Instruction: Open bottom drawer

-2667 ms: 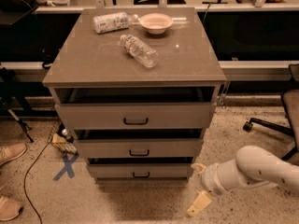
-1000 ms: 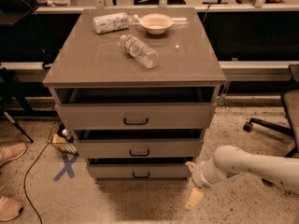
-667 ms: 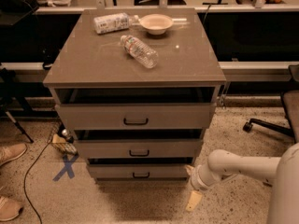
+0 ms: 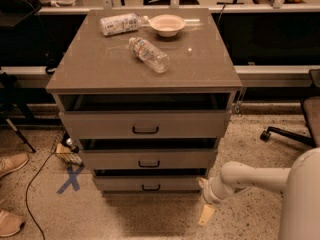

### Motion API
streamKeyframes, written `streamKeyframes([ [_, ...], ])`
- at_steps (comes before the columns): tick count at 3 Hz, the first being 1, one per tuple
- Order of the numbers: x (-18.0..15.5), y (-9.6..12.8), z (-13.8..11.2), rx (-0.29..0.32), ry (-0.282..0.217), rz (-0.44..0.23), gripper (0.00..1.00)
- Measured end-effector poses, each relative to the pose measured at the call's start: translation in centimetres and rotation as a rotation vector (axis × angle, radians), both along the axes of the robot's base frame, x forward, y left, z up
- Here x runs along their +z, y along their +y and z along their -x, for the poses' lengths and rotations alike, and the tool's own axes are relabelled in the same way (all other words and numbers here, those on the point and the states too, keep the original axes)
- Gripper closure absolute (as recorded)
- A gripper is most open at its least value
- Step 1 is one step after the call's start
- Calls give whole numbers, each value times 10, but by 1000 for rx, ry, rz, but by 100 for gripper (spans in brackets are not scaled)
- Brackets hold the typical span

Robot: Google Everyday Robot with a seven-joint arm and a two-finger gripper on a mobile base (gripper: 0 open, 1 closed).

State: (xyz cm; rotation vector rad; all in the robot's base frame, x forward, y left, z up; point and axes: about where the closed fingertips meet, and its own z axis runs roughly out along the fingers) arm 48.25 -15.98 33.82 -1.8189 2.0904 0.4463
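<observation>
The bottom drawer (image 4: 150, 184) is the lowest and shallowest of three grey-taupe fronts in the cabinet, with a small black bar handle (image 4: 151, 187) at its centre. Its front stands slightly out from the cabinet body, like the two above it. My gripper (image 4: 205, 211) hangs low near the floor, just right of the cabinet's bottom right corner, about level with the bottom drawer. It is apart from the handle, which lies well to its left. The white arm (image 4: 260, 179) reaches in from the lower right.
The cabinet top (image 4: 100, 64) carries two plastic bottles (image 4: 149, 54) (image 4: 120, 24) and a small bowl (image 4: 167, 25). An office chair base (image 4: 287, 134) stands at the right. A blue X (image 4: 70, 179) marks the floor at the left, near a cable and someone's shoes (image 4: 12, 164).
The arm has drawn in leftwards from the lower right, bringing the gripper closer to the cabinet's bottom right corner. The drawers have not moved.
</observation>
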Motion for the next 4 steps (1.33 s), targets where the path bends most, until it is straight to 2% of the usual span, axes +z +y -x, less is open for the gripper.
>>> streamKeyframes([
  [1, -28, -6, -11, 35, -43, 29, 0],
  [2, -59, -12, -23, 74, -84, 32, 0],
  [3, -81, -11, -36, 117, -132, 0, 0],
  [4, -98, 0, -51, 169, -174, -21, 0],
])
